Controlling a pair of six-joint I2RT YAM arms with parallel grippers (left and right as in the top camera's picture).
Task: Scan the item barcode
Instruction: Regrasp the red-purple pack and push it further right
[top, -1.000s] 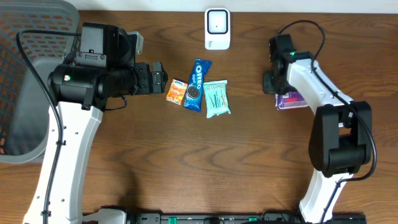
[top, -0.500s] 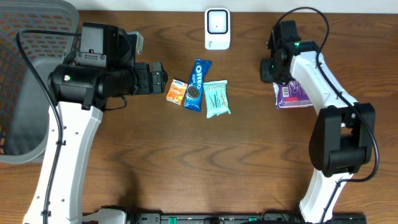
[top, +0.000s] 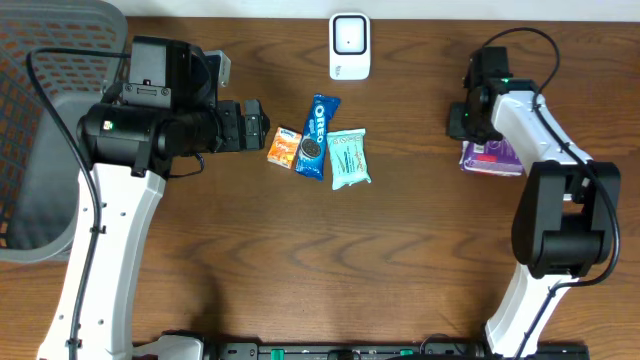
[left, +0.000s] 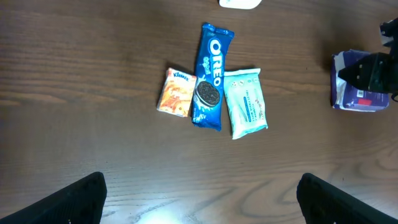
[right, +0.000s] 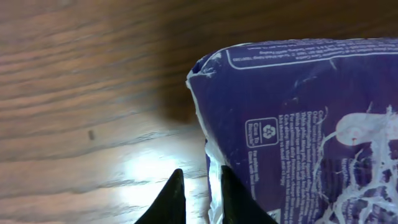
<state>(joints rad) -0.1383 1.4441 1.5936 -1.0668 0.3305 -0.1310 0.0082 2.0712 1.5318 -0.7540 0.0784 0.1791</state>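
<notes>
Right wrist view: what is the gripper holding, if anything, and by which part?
The right gripper holds nothing; its fingers are opening at the purple packet's thin side edge, near a corner.

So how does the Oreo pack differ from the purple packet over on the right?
The Oreo pack is blue, long and narrow; the purple packet is squarer. The Oreo pack lies mid-table between an orange Kleenex pack and a mint-green pack, untouched; the purple packet lies alone, its edge between the fingertips of the right tool. Both rest on the wooden table.
</notes>
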